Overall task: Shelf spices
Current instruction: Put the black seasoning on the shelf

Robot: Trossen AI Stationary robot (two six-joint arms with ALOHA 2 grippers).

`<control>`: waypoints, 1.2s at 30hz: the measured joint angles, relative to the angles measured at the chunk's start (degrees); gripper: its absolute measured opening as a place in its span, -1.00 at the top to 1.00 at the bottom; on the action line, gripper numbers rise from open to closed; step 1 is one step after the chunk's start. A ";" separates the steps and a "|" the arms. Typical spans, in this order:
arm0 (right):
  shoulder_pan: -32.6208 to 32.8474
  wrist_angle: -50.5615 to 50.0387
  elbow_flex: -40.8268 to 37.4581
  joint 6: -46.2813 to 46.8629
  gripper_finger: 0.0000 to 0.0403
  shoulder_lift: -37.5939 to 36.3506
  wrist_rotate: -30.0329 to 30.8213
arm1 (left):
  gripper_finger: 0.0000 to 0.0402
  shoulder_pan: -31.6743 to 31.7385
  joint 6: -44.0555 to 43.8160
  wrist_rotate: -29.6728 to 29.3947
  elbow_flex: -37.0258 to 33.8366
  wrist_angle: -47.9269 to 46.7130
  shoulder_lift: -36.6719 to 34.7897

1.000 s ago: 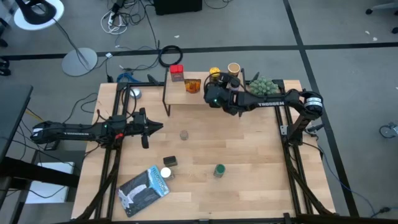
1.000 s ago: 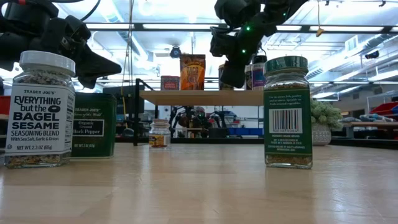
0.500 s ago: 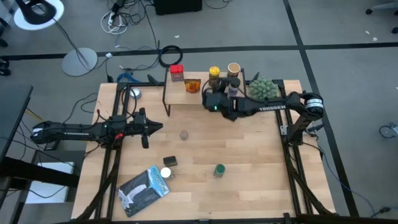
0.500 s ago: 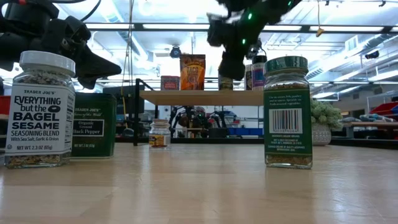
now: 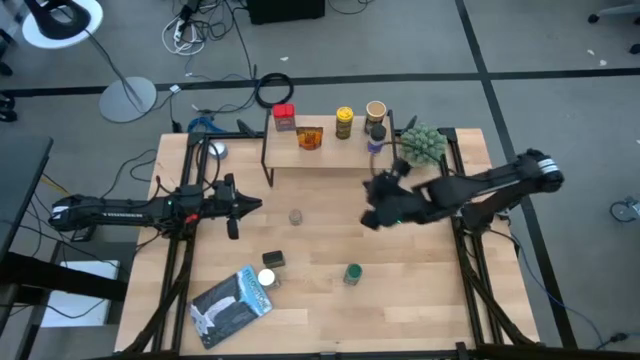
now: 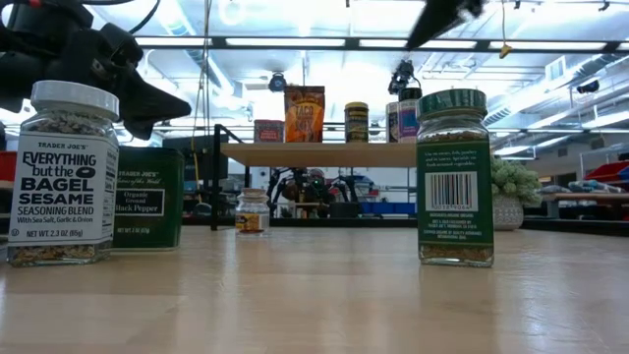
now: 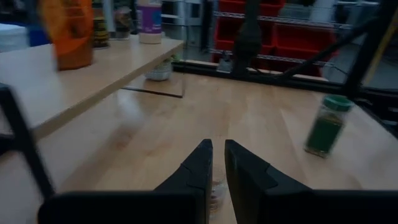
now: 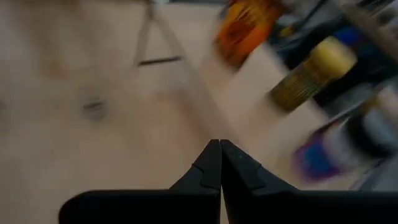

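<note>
Right now I see the light-wood shelf (image 5: 330,150) on thin black legs at the bench's (image 5: 330,310) twelve o'clock edge, carrying a red-lidded jar (image 5: 284,117), an orange packet (image 5: 309,138), a yellow-capped jar (image 5: 344,122), a tan-lidded one (image 5: 375,110) and a dark bottle (image 5: 376,138). A green-capped glass jar (image 5: 352,272), a white-lidded jar (image 5: 266,279), a dark tin (image 5: 273,260) and a small clear jar (image 5: 296,216) stand on the smooth wood. My right tool (image 5: 371,218) is pinched shut and empty at centre; my left tool (image 5: 258,203), at nine o'clock, is nearly closed, holding nothing.
</note>
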 joint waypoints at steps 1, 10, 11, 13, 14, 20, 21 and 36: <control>1.59 -1.92 0.00 2.90 0.99 -0.70 -1.02 | 0.76 0.00 0.00 0.43 0.00 0.22 -0.02; 10.94 -13.90 0.00 22.79 0.99 -1.74 -5.01 | 0.76 0.00 0.00 0.45 0.02 1.27 -0.01; 11.60 -14.75 -0.02 24.34 0.98 -1.38 -5.82 | 0.76 0.00 0.00 0.45 0.02 1.30 -0.02; 12.65 -15.53 -0.28 27.12 0.98 -0.49 -6.81 | 0.76 0.00 0.00 0.45 0.02 1.30 0.00; 13.17 -15.73 -0.53 28.35 0.97 -0.05 -6.81 | 0.76 0.00 0.00 0.45 0.02 1.33 -0.02; 15.91 -16.01 -3.56 37.29 0.96 2.20 -6.48 | 0.76 0.00 0.00 0.43 0.02 1.73 0.00; 16.60 -15.91 -4.25 38.82 0.96 2.51 -6.11 | 0.76 0.00 0.00 0.43 0.02 1.73 -0.02; 24.96 -16.01 -12.84 62.33 0.69 3.23 -1.88 | 0.76 0.00 -0.02 0.43 0.02 1.69 0.00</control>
